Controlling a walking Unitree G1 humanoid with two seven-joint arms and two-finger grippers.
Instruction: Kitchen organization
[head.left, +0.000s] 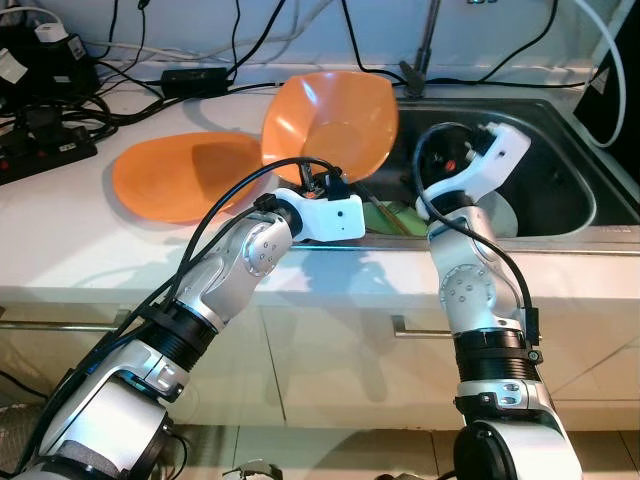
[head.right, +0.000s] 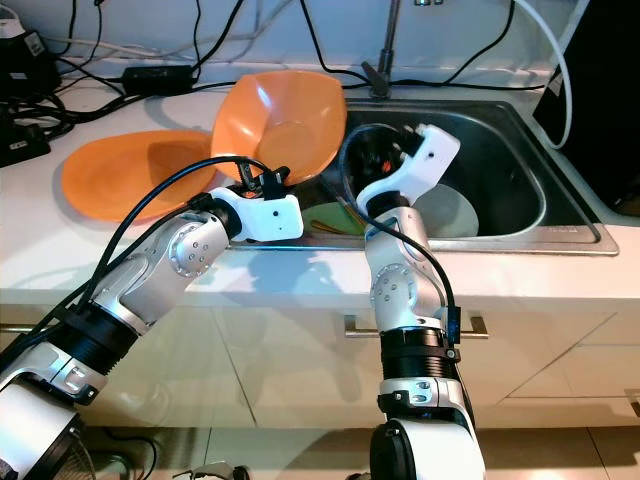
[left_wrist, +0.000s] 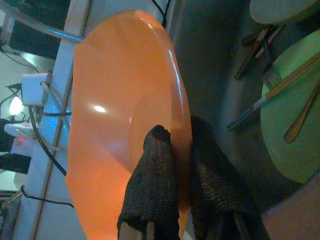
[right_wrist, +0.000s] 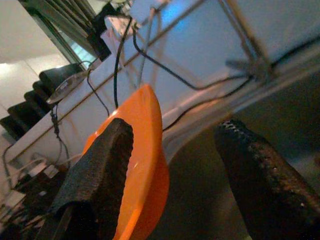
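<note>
Left tool (left_wrist: 177, 150) pinching tilted orange bowl (head.left: 330, 115) rim; right tool (right_wrist: 175, 165) spread over sink (head.right: 520, 160)

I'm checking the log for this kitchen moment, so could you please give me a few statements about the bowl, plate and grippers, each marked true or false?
1. The left gripper pinches the rim of the orange bowl. True.
2. The bowl lies flat on the counter. False: it is held tilted on edge, over the near left corner of the sink.
3. The right gripper is shut on the bowl. False: its fingers are open, with the bowl's rim beside one of them.
4. An orange plate lies on the counter left of the bowl. True.
5. The green plate in the sink is bare. False: cutlery lies across it.
</note>
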